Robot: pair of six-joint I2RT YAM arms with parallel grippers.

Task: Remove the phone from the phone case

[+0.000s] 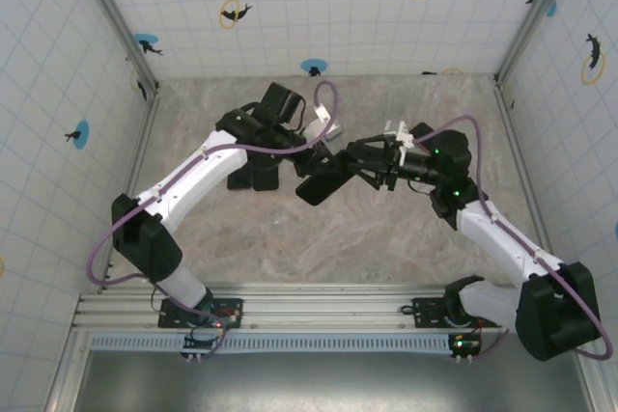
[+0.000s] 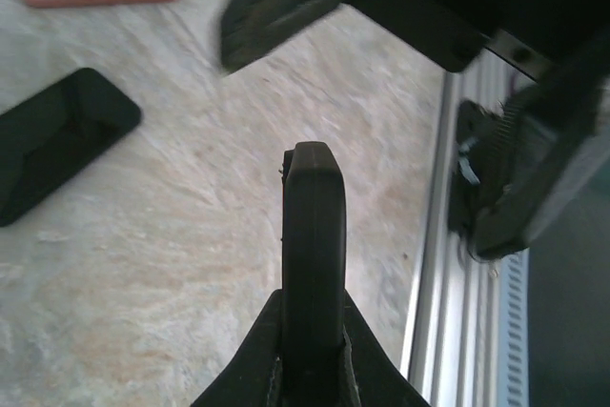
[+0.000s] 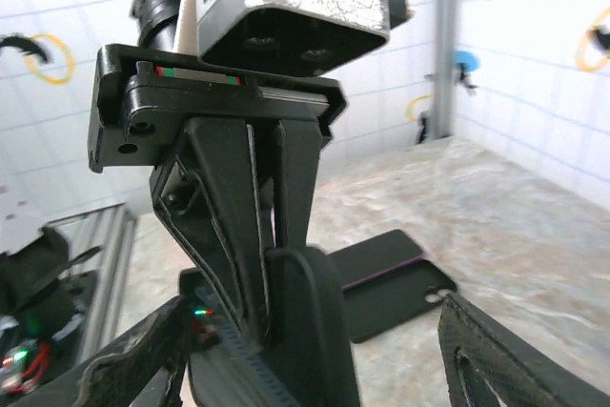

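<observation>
Top external: my left claw and right claw meet above mid-table, a black phone case between them. Left wrist: my left fingers clamp the case edge-on; what it holds, I cannot tell. Right wrist: my right fingers gape wide, empty, either side of it.

Black phone case between left arm and right arm
</observation>
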